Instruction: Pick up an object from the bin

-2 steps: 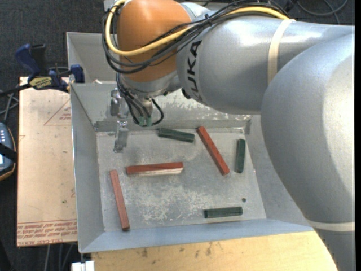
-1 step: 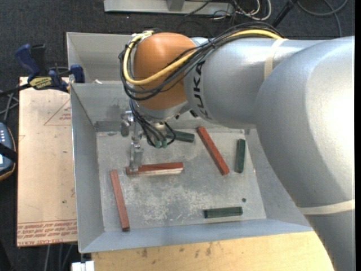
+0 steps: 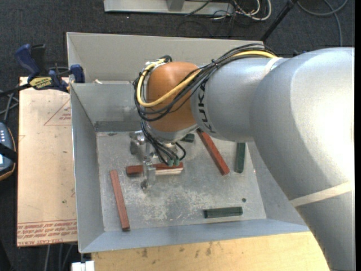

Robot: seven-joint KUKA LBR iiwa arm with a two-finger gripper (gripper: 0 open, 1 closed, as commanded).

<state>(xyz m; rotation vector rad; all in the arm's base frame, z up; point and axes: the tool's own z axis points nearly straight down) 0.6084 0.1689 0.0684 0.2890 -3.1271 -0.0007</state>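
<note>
My gripper [image 3: 148, 175] hangs below the orange wrist cover, low over the middle-left of the bin floor. Its tip comes down right at a short red-brown block [image 3: 134, 170] that has a pale wooden stick [image 3: 170, 171] along the front of its right half. I cannot tell whether it touches them. A small green piece [image 3: 172, 160] peeks out just above the pale stick. A long red-brown stick [image 3: 119, 201] lies to the lower left, apart from the gripper.
Another red-brown stick [image 3: 214, 152] lies slanted at the right, with a dark green stick [image 3: 240, 157] upright beside it. A dark green bar [image 3: 223, 212] lies flat near the front wall. The arm covers the bin's right rear.
</note>
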